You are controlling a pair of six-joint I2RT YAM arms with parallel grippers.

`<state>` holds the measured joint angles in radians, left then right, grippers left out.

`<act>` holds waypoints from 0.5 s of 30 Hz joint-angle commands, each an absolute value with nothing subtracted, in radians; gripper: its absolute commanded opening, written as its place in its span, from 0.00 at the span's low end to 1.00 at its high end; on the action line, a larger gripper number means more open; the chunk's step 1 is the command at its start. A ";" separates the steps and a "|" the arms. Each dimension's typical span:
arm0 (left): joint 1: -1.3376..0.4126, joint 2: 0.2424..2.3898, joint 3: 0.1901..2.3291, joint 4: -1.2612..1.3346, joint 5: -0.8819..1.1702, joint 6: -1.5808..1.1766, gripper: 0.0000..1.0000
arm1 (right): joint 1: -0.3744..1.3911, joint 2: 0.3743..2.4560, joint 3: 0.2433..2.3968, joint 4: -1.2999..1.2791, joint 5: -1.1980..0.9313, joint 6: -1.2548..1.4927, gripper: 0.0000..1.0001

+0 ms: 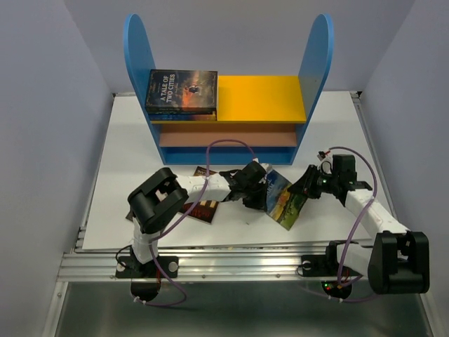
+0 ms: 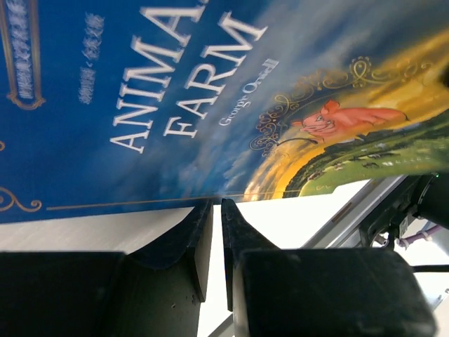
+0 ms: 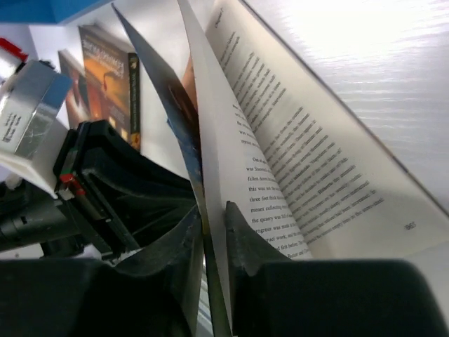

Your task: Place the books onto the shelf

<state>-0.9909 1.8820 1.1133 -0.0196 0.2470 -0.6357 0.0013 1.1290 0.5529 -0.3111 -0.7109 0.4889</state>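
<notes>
1. The shelf (image 1: 137, 63) stands at the far middle of the surface (image 1: 140, 154), its two blue side panels rising above a yellow top board (image 1: 263, 98) and a brown middle board (image 1: 228, 135).
2. A dark book titled A Tale of Two Cities (image 1: 181, 90) lies flat on the left end of the yellow top board, against the left panel.
3. The Animal Farm book (image 1: 282, 199) is near the shelf's front, right of centre, tilted and between the two arms.
4. The right gripper (image 1: 302, 192) comes at this book from the right. In the right wrist view its fingers are pressed together on the cover and a printed page. The book fans open there, with the rest of the pages falling away to the right.
5. The left gripper (image 1: 264, 191) meets the same book from the left. In the left wrist view its fingers are drawn almost together, leaving a slim gap, and their tips sit right at the lower edge of the blue cover. Whether they pinch anything cannot be told.
6. A dark orange book (image 1: 201, 209) lies flat on the surface to the near left, partly under the left arm.
7. The far corner of the same book (image 1: 204, 170) shows just far of that arm.
</notes>
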 commanded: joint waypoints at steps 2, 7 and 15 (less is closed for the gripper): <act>-0.966 1.870 1.089 -0.052 0.127 -0.561 0.24 | 0.020 1.115 0.575 -0.451 -0.615 0.468 0.01; -0.982 1.761 1.049 -0.012 0.092 -0.487 0.47 | 0.020 1.080 0.626 -0.430 -0.575 0.518 0.01; -1.091 1.462 0.927 0.115 -0.045 -0.183 0.99 | 0.020 1.077 0.736 -0.436 -0.649 0.658 0.01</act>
